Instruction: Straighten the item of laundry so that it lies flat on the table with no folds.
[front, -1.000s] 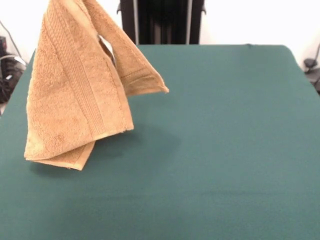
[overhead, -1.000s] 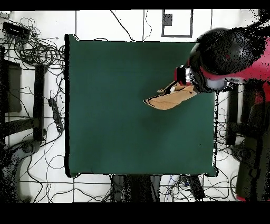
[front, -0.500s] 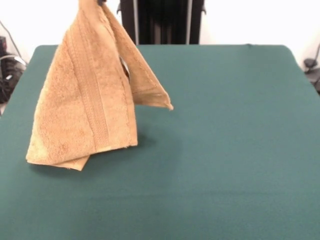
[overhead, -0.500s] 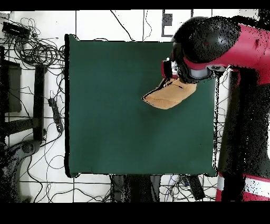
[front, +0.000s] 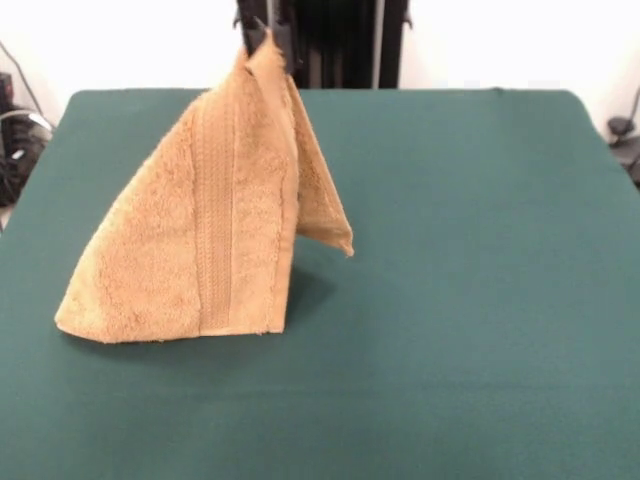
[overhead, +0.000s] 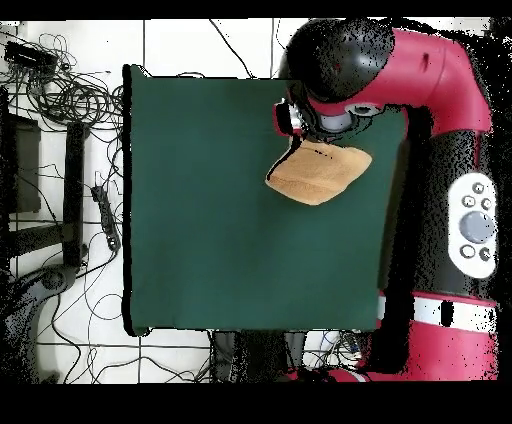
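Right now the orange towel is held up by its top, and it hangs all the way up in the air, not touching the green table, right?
Not quite. The gripper does hold the towel up by its top, but the front view shows its bottom edge resting on the green table, not hanging free.

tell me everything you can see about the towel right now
The towel is orange-tan terry cloth with a ribbed woven band running down it and hemmed edges. It hangs tent-like from a pinched top corner at the gripper, doubled over itself, with a smaller flap hanging free on the right. Its bottom edge rests on the green table, left of centre in the front view.
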